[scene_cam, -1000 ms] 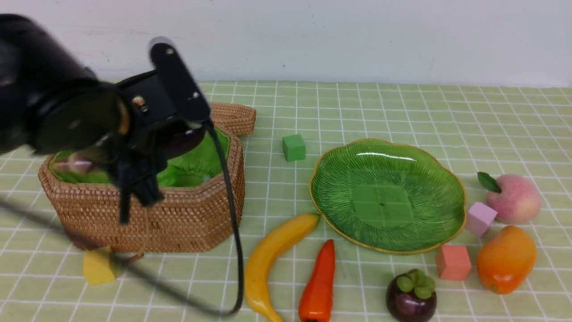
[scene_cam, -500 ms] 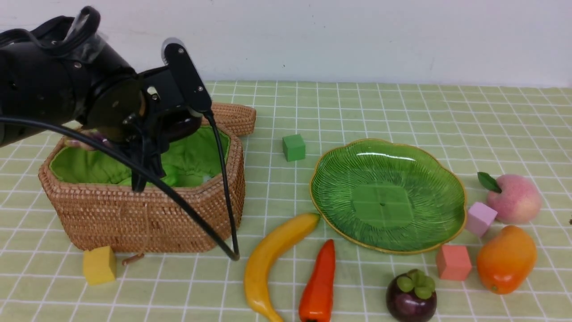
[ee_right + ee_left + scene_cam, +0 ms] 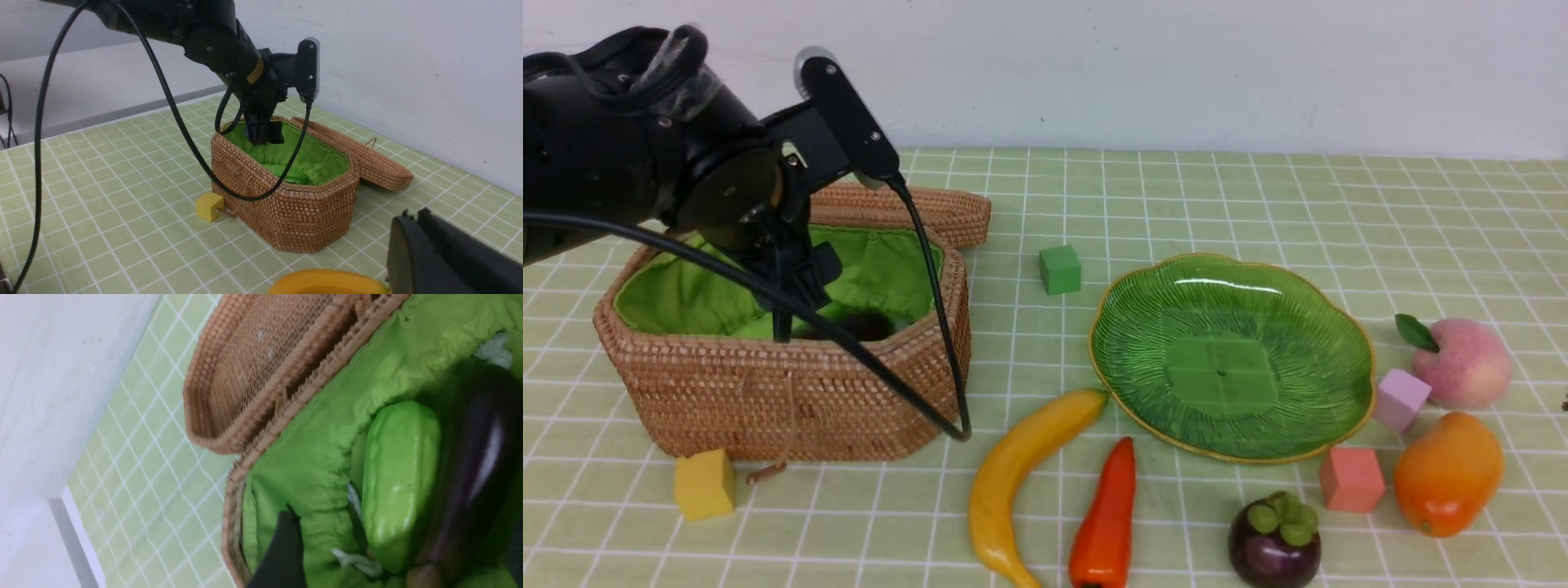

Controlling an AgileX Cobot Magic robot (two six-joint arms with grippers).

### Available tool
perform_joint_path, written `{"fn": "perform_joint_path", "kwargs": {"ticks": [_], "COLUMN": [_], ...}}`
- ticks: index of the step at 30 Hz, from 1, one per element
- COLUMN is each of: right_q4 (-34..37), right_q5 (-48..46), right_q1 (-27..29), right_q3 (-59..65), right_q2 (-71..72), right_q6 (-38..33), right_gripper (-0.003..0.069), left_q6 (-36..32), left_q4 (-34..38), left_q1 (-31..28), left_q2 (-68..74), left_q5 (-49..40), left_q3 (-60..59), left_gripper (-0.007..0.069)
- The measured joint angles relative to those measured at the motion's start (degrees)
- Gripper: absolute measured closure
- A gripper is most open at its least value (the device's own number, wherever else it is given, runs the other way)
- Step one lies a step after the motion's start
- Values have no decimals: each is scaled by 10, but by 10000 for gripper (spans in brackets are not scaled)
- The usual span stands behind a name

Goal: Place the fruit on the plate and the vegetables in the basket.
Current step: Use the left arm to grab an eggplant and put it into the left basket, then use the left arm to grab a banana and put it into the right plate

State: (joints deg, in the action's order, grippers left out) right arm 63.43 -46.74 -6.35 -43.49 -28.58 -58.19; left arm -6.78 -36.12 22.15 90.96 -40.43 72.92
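Note:
The wicker basket (image 3: 792, 392) stands open at the left, its lid (image 3: 931, 208) folded back. My left gripper (image 3: 800, 296) hangs open over it, holding nothing. In the left wrist view the dark purple eggplant (image 3: 470, 469) and the light green gourd (image 3: 398, 486) lie side by side on the green lining, between my open fingers (image 3: 282, 551). The banana (image 3: 1021, 482) and the orange-red pepper (image 3: 1107, 518) lie in front of the green plate (image 3: 1229, 355), which holds nothing. The mangosteen (image 3: 1274, 543), mango (image 3: 1445, 474) and peach (image 3: 1462, 363) sit at the right. My right gripper (image 3: 412, 214) is shut and empty, high above the table.
Small cubes lie about: a green one (image 3: 1059, 269) behind the plate, a lilac one (image 3: 1401, 398) and a salmon one (image 3: 1350, 479) by its right rim, a yellow one (image 3: 704, 483) at the basket's front. The left arm's black cable (image 3: 915, 392) loops across the basket's front.
My left gripper opened and let go of the eggplant, which now lies in the basket. The left arm moved a little sideways above the basket.

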Motion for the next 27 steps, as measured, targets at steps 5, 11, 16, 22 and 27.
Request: {"fn": "perform_joint_path", "kwargs": {"ticks": [5,11,16,22,27], "right_q4": [-11,-40,-73,-97,-111], "right_q5": [0,-1,-11,-47,-90], "right_q1": [0,0,0,0,0], "right_q3": [0,0,0,0,0], "right_q2": [0,0,0,0,0], "right_q6": [0,15,56,78,107], "right_gripper": [639,639,639,639,639], "left_q6": [57,131,155,157,159], "left_q4": [52,202,326,355,330], "left_q1": [22,115,182,209,209], "left_q2": [-46,-93,-60,14,78], "left_q5": [-28,-97,-179,-158,-95], "left_q3": [0,3,3,3,3], "left_gripper": [139,587,634,473,209]}}
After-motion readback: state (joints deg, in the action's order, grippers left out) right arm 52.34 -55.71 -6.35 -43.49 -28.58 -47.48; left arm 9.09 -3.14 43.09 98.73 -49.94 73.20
